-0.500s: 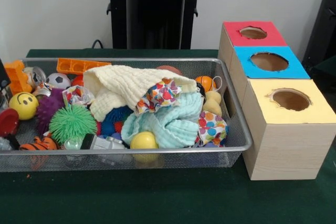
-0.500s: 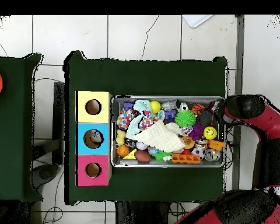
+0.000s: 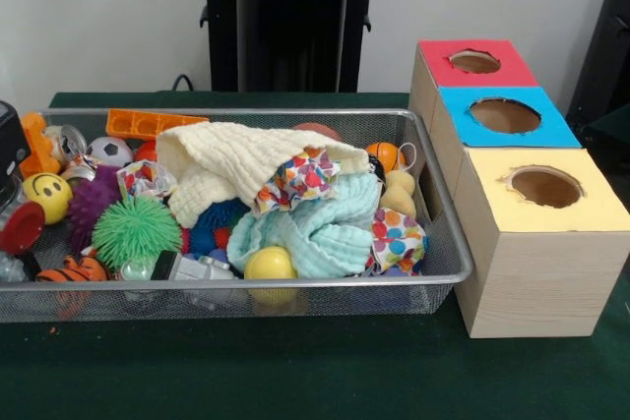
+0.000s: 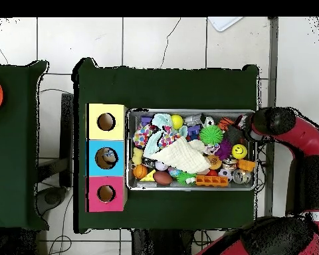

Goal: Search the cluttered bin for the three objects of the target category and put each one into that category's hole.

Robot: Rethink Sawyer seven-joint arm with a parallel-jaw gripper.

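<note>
Wire mesh bin (image 3: pixel 448 243) in the middle of the frame on the green desk (image 3: pixel 295 371), packed full of toys and cloths. On top, a cream cloth (image 3: pixel 231 169), with a light blue cloth (image 3: pixel 315 233) just below it and a spotty cloth (image 3: pixel 300 179) poking out between them. At the left side, a yellow smiley ball (image 3: pixel 44 196), a green spiky ball (image 3: pixel 136 230), a purple spiky ball (image 3: pixel 91 202) and a small soccer ball (image 3: pixel 110 150). At the front rim, a plain yellow ball (image 3: pixel 270 265). At the far rim, an orange block (image 3: pixel 148 123).

Right of the bin, three boxes in a row, touching it: red box (image 3: pixel 471 66) farthest back, blue box (image 3: pixel 504 117) in the middle, yellow box (image 3: pixel 546 194) in front. Each with a round hole on top.

Looking down from above, something small and mixed in color sits inside the blue box hole (image 4: pixel 107 158). Looks like one thing dropped in already, but too small to name. Red and yellow holes look empty. Can't tell which kind of thing is the target, so likely still buried in the bin, maybe under the cloths.

Gripper (image 3: pixel 10 145) just peeking in at the left edge of the front view, over that end of the bin. From above, the red and black arm (image 4: pixel 282 126) reaches to the bin's right end. Can't tell whether the fingers are released or clenched. Most of the job still left: more hunting and more dropping in.
</note>
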